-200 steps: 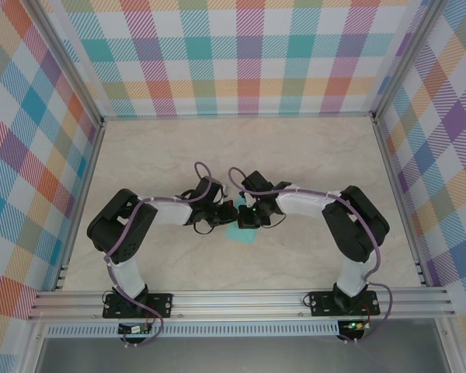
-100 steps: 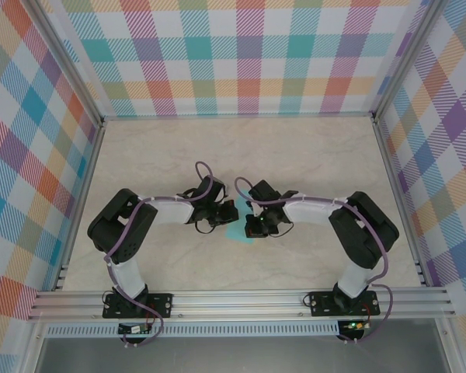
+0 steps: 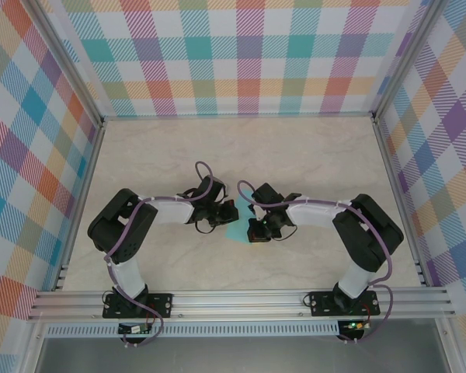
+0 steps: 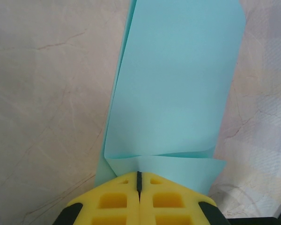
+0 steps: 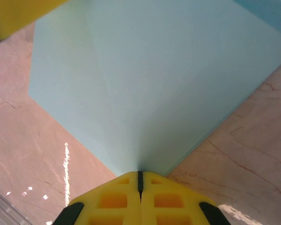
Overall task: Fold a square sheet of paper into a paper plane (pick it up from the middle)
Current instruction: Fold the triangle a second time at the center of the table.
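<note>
The square sheet of paper [image 3: 234, 228] is turquoise and partly folded, and it lies mid-table between the two grippers. In the left wrist view the sheet [image 4: 178, 84] has a curled flap over a lower layer. Both folds meet at the tips of my left gripper [image 4: 138, 174], which is shut on the sheet's edge. In the right wrist view a corner of the sheet [image 5: 145, 79] narrows into my right gripper [image 5: 140, 174], shut on it. A faint crease runs out from those tips. From above, the left gripper [image 3: 226, 213] and the right gripper [image 3: 253, 230] stand close together.
The beige marble-look tabletop [image 3: 295, 155] is ringed by plaid walls [image 3: 241, 54] and an aluminium rail [image 3: 241, 299] at the near edge. A yellow finger of the left gripper [image 5: 18, 14] shows at the right wrist view's top left corner.
My right gripper has drawn slightly nearward and rightward, away from the left gripper. A bit more turquoise paper shows between them. The left arm has barely moved.
</note>
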